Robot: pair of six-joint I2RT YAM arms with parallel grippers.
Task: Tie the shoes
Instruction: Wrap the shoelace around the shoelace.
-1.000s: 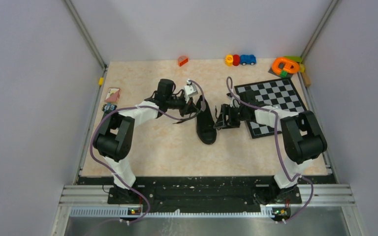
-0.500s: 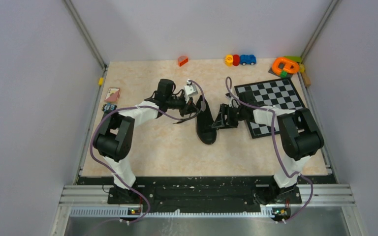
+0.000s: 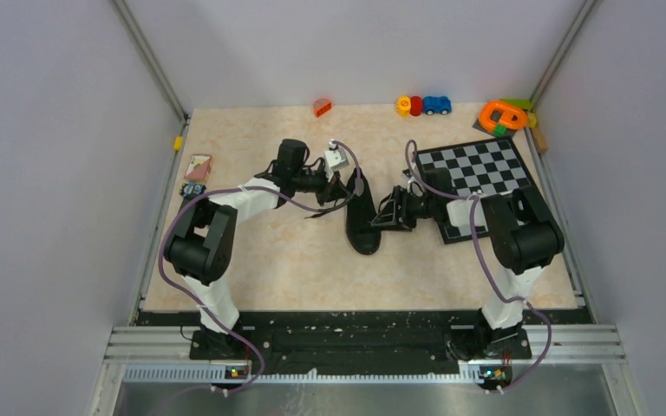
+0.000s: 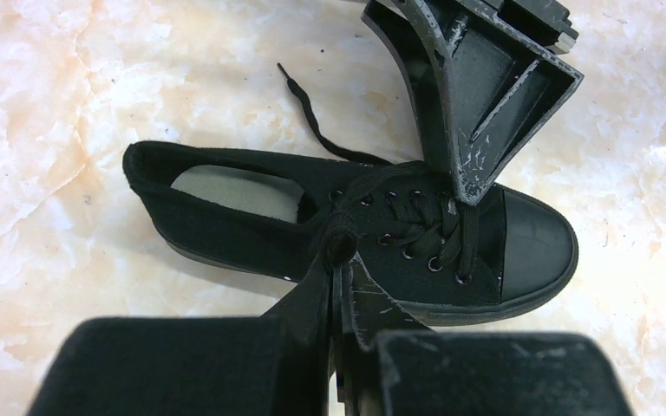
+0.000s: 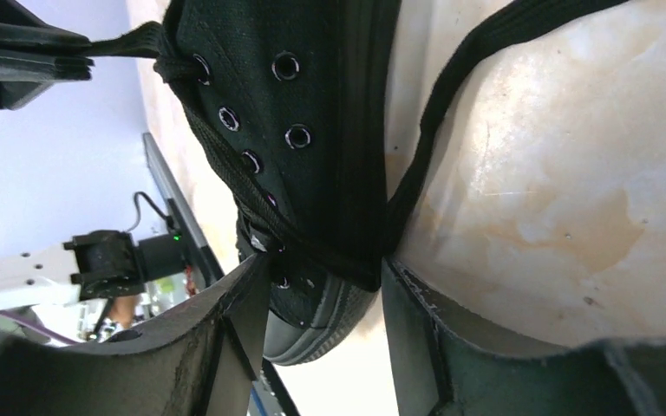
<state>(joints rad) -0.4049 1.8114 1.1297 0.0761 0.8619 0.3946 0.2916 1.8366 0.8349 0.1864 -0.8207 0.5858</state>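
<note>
The black sneaker (image 3: 363,218) lies in the middle of the table, toe toward the near edge; it also shows in the left wrist view (image 4: 251,227) and the right wrist view (image 5: 329,130). My left gripper (image 3: 348,189) (image 4: 338,260) is shut on a bunched black lace (image 4: 340,238) at the shoe's left side, by the top eyelets. My right gripper (image 3: 380,217) (image 5: 323,299) is open at the shoe's right side. Its fingers (image 5: 416,321) straddle the shoe's edge and a lace strand (image 5: 451,95) that runs across the table. A loose lace end (image 4: 308,108) lies beyond the shoe.
A chessboard (image 3: 479,170) lies right of the shoe, partly under the right arm. Small toys stand along the back edge: an orange piece (image 3: 322,107), toy cars (image 3: 422,105), an orange ring (image 3: 503,114). A small card (image 3: 198,165) lies at the left edge.
My right gripper has barely moved, staying at the shoe's right side. The left gripper and the shoe have stayed in place.
</note>
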